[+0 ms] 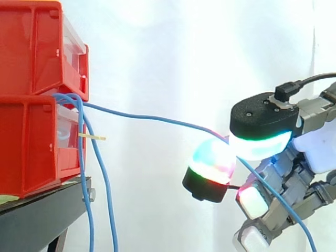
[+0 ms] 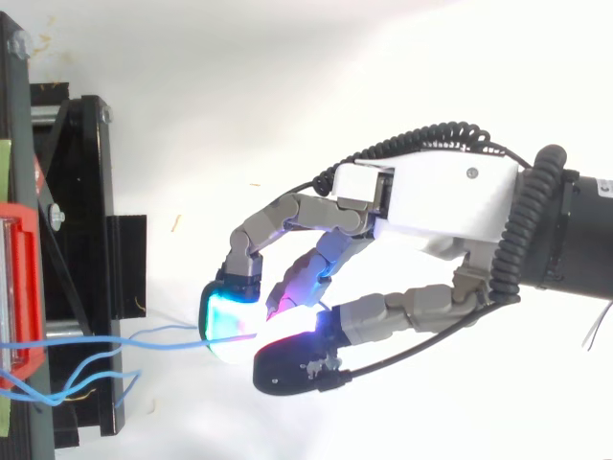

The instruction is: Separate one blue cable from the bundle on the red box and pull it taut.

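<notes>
Side view: my robot hand [image 1: 262, 118] sits at the right, well apart from the bins, and it is closed in a pinch on one blue cable [image 1: 152, 118]. The cable is caught between my thumb pad, glowing white and green, and a fingertip [image 1: 212, 157] below it that glows cyan and magenta. My other fingers are curled in beneath, one pad showing red.

From the pinch the blue cable runs left and slightly up in a shallow curve, not quite a straight line, to the gap where the upper red bin [image 1: 31, 52] rests on the lower red bin [image 1: 26, 147]. Its free end drops away from my fingers toward the lower right.

The other blue cables [image 1: 84, 184] come out at the same gap and hang down in front of the lower bin, past the edge of the black stand [image 1: 42, 210]. A short yellow strip [image 1: 92, 137] sticks out sideways from them. A white curtain [image 1: 168, 52] is behind everything.

From the top view, my palm [image 2: 441, 196] is at the right with the fingers reaching left. The pinched cable [image 2: 144, 337] crosses the stand [image 2: 86, 240] toward the red bin [image 2: 19, 287] at the left edge, apart from the looser strands [image 2: 86, 383] just beside it.
</notes>
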You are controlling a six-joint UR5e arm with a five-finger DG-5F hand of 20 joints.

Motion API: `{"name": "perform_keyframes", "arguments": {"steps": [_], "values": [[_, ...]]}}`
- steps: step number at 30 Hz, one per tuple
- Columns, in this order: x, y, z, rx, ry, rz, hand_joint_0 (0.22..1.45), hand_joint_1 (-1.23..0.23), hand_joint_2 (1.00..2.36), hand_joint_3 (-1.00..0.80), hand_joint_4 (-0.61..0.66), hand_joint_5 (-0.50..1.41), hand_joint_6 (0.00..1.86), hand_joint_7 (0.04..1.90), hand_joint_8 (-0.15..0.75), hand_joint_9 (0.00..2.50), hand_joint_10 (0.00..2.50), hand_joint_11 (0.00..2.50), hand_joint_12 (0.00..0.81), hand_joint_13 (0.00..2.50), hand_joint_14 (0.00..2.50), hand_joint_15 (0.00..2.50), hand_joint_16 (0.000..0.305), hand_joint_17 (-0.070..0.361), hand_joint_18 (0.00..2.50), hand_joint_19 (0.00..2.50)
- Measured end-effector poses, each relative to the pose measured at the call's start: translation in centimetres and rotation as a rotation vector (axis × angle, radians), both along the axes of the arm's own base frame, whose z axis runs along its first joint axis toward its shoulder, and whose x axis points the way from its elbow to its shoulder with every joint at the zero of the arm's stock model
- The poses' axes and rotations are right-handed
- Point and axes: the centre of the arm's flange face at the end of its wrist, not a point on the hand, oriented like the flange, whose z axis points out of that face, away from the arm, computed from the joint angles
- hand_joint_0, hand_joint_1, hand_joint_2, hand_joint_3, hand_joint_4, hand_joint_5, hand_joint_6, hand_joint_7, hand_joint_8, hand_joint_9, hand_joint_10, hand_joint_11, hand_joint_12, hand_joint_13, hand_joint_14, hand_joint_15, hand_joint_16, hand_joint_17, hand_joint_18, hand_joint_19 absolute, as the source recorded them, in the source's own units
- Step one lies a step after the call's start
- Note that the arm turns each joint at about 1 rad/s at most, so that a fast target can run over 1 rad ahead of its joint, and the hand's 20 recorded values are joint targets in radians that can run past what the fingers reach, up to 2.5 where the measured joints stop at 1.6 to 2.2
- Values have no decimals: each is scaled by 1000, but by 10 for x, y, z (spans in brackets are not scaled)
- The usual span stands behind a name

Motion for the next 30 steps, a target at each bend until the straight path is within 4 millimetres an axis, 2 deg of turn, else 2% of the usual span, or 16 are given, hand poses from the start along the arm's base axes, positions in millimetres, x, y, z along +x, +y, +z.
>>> {"name": "perform_keyframes", "arguments": {"steps": [30], "values": [[0, 2, 0, 0, 0, 3, 496, -836, 1437, -208, -91, -1, 863, 1011, 191, 1107, 8, 212, 391, 803, 15, 386, 50, 113, 147, 171]]}}
